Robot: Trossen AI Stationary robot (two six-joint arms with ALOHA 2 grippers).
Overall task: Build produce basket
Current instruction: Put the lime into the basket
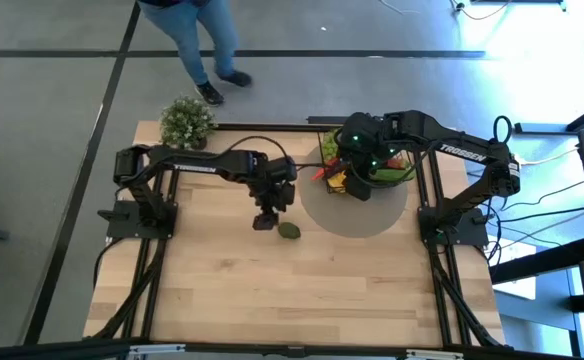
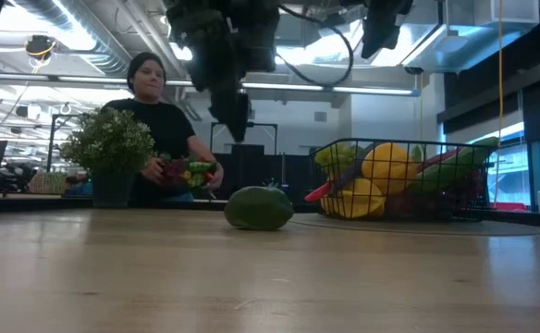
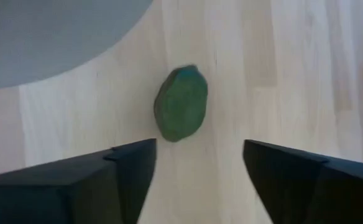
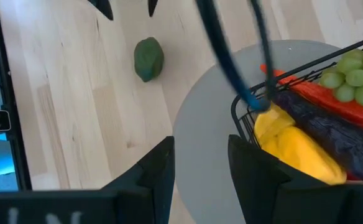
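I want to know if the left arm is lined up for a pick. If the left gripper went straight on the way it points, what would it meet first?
Probably the avocado on the wooden table: the left gripper hangs open above it, though slightly off-centre.

Bare pale wooden tabletop lies open along the whole near side; the green oval avocado lies alone mid-table, wood clear around it; the left gripper hangs just above it, fingers apart; the black wire-mesh basket, heaped, on its grey round mat, fills the far right; a bushy green potted plant blocks the far left corner.
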